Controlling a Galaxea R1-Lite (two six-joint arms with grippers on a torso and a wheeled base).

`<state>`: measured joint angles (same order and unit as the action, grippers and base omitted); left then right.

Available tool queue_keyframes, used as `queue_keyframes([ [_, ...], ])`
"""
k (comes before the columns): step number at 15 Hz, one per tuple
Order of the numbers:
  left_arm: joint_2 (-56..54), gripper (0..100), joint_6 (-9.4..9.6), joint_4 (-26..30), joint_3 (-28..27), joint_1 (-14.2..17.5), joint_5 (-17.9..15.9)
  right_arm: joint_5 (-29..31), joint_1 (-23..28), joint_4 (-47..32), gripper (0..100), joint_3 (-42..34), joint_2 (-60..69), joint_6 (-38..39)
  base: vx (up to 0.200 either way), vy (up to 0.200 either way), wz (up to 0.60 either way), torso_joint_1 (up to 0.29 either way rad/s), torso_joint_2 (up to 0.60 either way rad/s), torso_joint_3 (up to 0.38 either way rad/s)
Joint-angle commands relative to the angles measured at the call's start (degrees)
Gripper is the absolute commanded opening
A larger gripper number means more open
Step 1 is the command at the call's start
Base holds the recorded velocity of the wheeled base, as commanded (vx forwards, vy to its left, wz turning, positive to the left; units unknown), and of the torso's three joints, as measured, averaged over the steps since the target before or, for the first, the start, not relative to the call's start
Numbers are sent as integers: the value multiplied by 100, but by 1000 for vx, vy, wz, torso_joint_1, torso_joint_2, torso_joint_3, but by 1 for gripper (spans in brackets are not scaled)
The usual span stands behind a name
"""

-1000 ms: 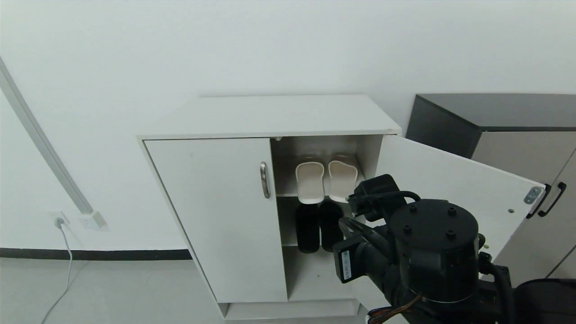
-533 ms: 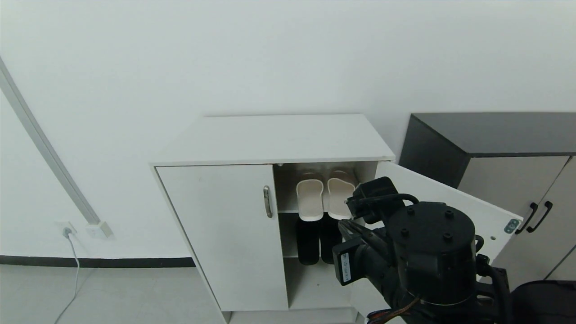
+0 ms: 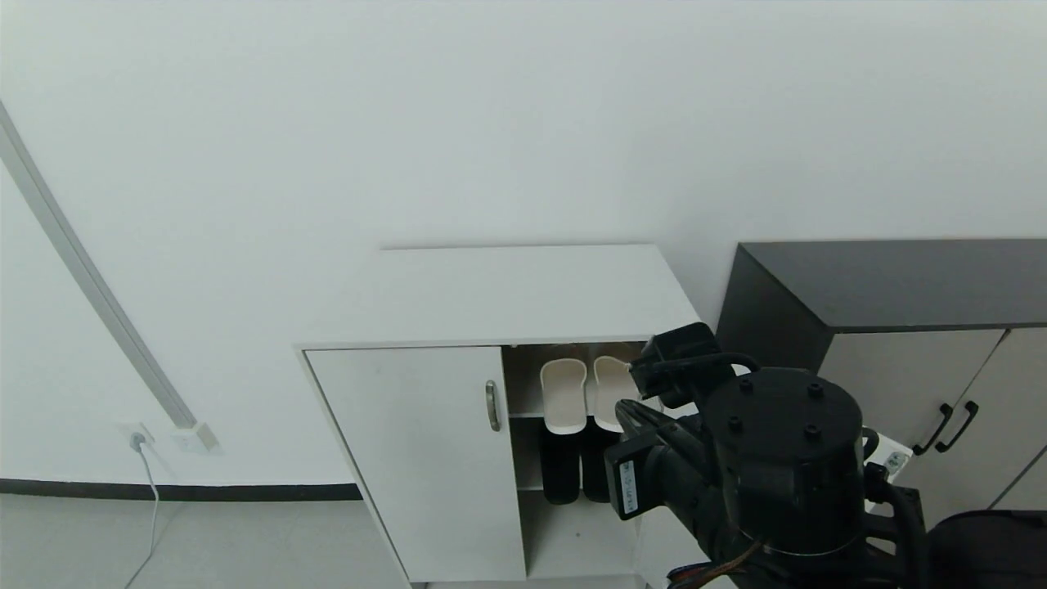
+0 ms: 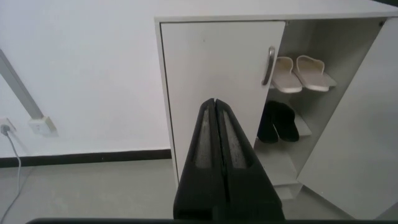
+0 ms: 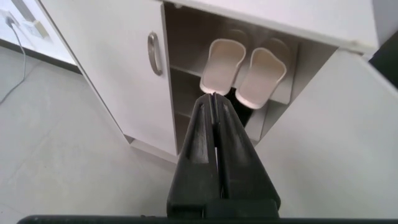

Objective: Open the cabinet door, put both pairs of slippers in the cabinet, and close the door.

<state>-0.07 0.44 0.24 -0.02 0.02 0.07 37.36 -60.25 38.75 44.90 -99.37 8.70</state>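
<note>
The left gripper (image 4: 214, 102) has its 2 black fingers pressed flat together and holds nothing. The right gripper (image 5: 213, 96) is closed tight the same way, and it is empty too. Both grippers are up in the air and touch nothing. Ahead of both grippers stands the white wooden cabinet (image 3: 523, 294) with 2 doors. Straight ahead of the left gripper is the shut left door (image 4: 217, 62), with a silver metal handle (image 4: 268, 65) at its edge. The open right door (image 5: 329, 143) swings out on the right side of the right gripper. Just past the tips of the right gripper, inside the cabinet, a pair of cream plastic slippers (image 5: 242, 74) lies side by side on the top shelf, heels sticking out over the shelf edge. A pair of black slippers (image 4: 277, 122) sits on the shelf right under them, lower than the cream pair and also side by side. The bottom part of the cabinet (image 3: 572, 532) is below both pairs. Farther to the right of the right gripper stands a dark grey cabinet with black handles (image 3: 891, 278). Far to the left of the left gripper, a white wall socket with a grey cable (image 3: 135, 438) sits low on the white wall, above the grey floor (image 3: 204, 548).
</note>
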Motion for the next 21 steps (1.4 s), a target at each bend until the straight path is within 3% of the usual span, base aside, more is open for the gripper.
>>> queue_keyframes([
  [1, 7, 0, 0, 2, 2, -2, 1, -1, 4, 1, 0, -25, -39, 8, 0, 0, 0, 251, -583, -315],
  [7, 7, 0, 0, 2, -6, 6, 1, -1, 22, 124, 0, -78, -30, -9, 0, 0, 0, 237, -520, -286],
  [17, 7, 0, 9, 2, 2, 6, -7, -10, 74, 273, 0, -227, -74, -123, 0, 0, 0, 144, -310, -167],
  [21, 7, 0, 9, 2, 2, -2, -7, -10, 136, 273, 0, -236, -83, -132, 0, 0, -600, 7, -9, -5],
])
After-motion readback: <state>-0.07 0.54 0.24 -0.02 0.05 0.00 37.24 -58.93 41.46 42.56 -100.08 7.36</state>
